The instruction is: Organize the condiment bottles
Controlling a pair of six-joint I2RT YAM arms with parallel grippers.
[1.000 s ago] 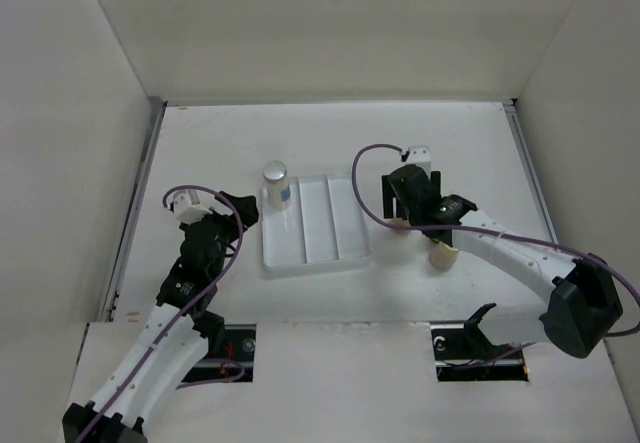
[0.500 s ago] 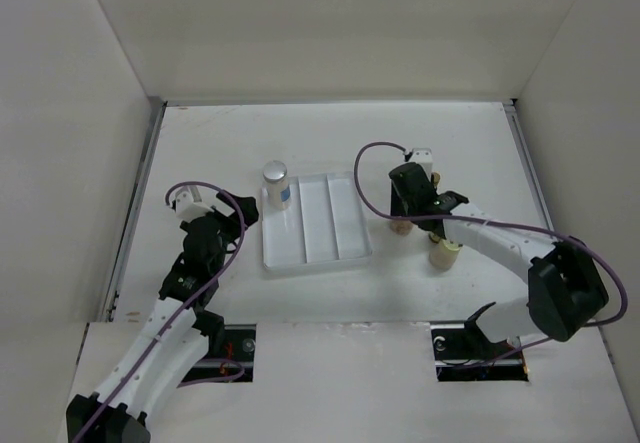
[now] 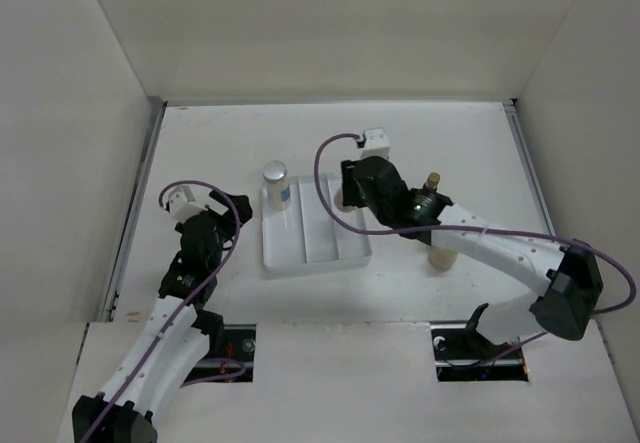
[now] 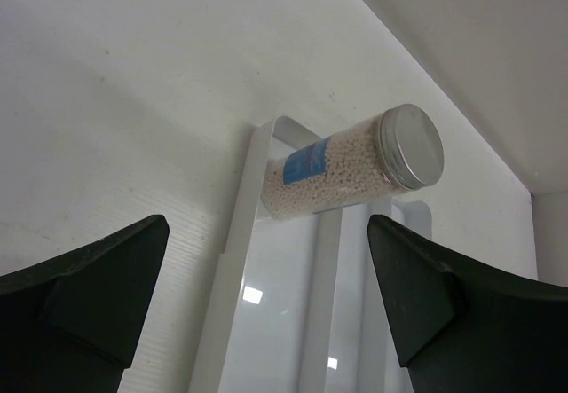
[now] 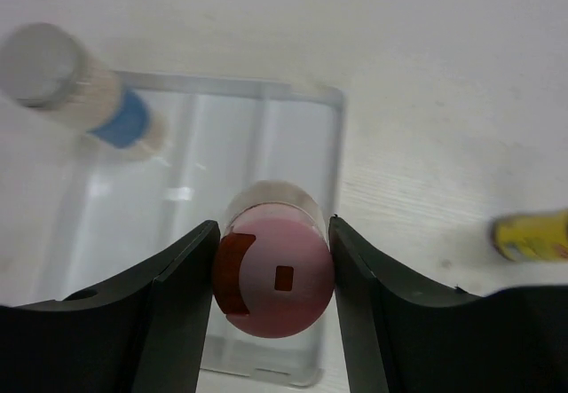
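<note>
Placing step in hand, by my reading: right claw [image 5: 272,233] clamped on the pink-capped bottle [image 5: 275,278], one finger on each side of the cap, no gap showing. Bottle sits over the right compartment of the white tray [image 5: 340,171], close to that compartment's outer wall. Cannot tell whether its base touches the tray floor or hangs above it.

Next move, as I judge it: lower straight down until the base rests flat, keep it off the outer wall, then part the fingers and lift clear without dragging the cap.

Bottle itself: rounded pink cap with a small dark red mark on top and a red patch at one side; pale, clear-looking shoulder below. Body mostly hidden under the cap.

Others:
- clear bottle [image 3: 276,183], silver cap, blue label, full of white grains, upright at the far end of the tray's left compartment.
- yellow bottle [image 3: 432,185], upright on the surface [image 3: 480,143], right of the tray, apart from it. Only one of this kind shows.
- squat cream bottle [image 3: 443,255], on the surface nearer the arm bases, partly under the right arm.

Left claw [image 4: 266,242] spread wide, holding nothing, left of the tray and facing the clear bottle.

Middle compartment holds nothing.
</note>
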